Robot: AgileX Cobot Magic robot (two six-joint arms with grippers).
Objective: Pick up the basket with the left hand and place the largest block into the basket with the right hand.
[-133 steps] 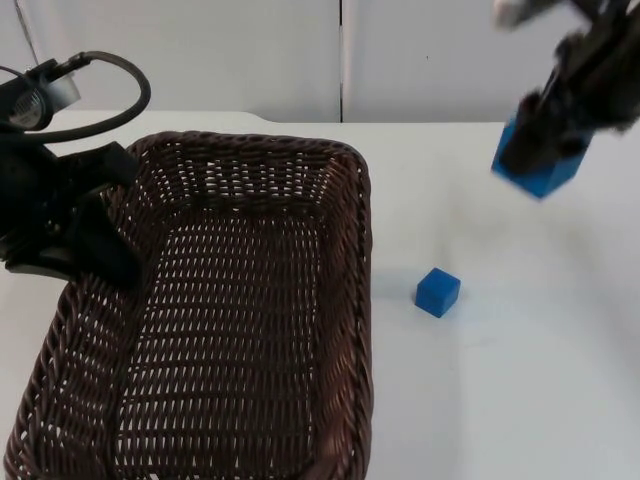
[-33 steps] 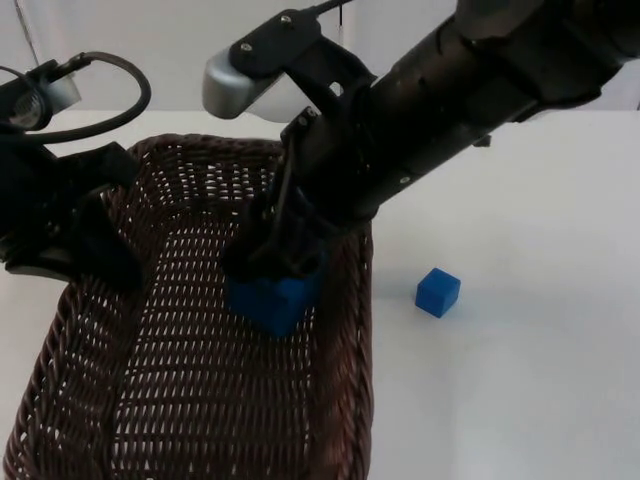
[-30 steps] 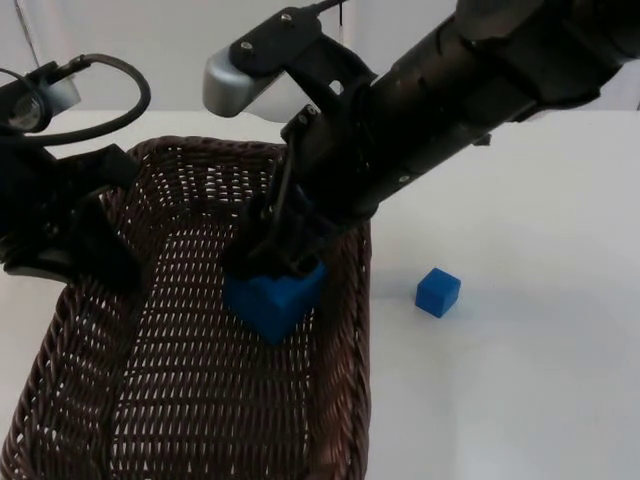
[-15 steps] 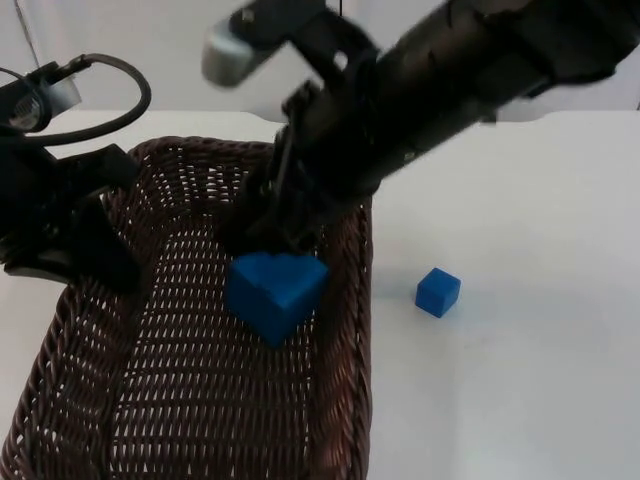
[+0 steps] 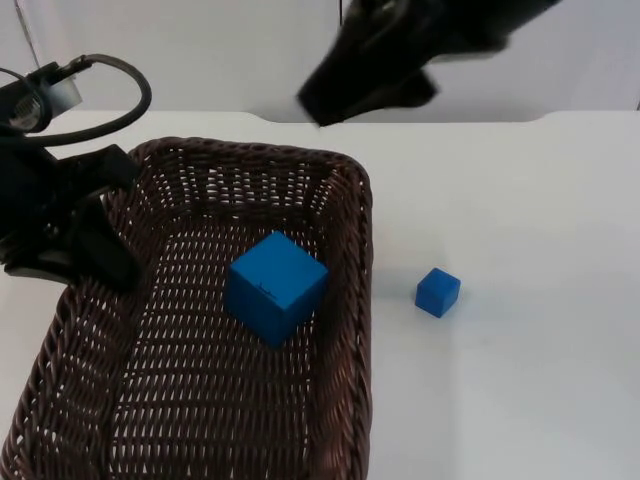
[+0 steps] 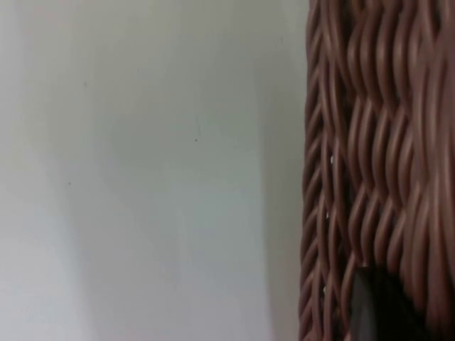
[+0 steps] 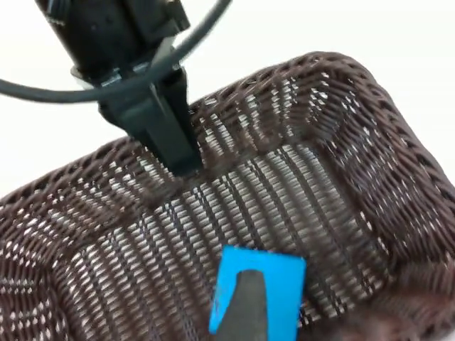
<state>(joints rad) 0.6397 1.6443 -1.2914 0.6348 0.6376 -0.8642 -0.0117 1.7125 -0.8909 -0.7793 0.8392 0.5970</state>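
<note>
Top view, basket (image 5: 345, 300): brown wicker, on the white table (image 5: 520, 300), toward 8 o'clock of the scene.
Top view, large blue block (image 5: 275, 287): lying inside the basket, near its 3 o'clock wall, tilted on the weave.
Top view, small blue block (image 5: 438, 292): on the table at 3 o'clock of the basket, well apart from it.
Top view, left gripper (image 5: 95, 250): clamped on the basket's rim at 9 o'clock.
Top view, right arm (image 5: 390, 55): blurred, raised at 12 o'clock above the basket; opening of its fingers impossible to tell.
Left wrist view: woven basket wall (image 6: 377, 156) beside bare table, one fingertip (image 6: 380, 309) against the weave.
Right wrist view: large block (image 7: 274, 284) on the basket floor, partly behind a dark fingertip (image 7: 238, 309), nothing held between; left gripper (image 7: 160, 131) biting the far rim.
Handling: block likely light, rigid, smooth-faced, best taken on two flat opposite sides; wicker stiff yet slightly springy, best held at the rim.
Room: open table from 1 to 5 o'clock; basket walls the only near edges.
</note>
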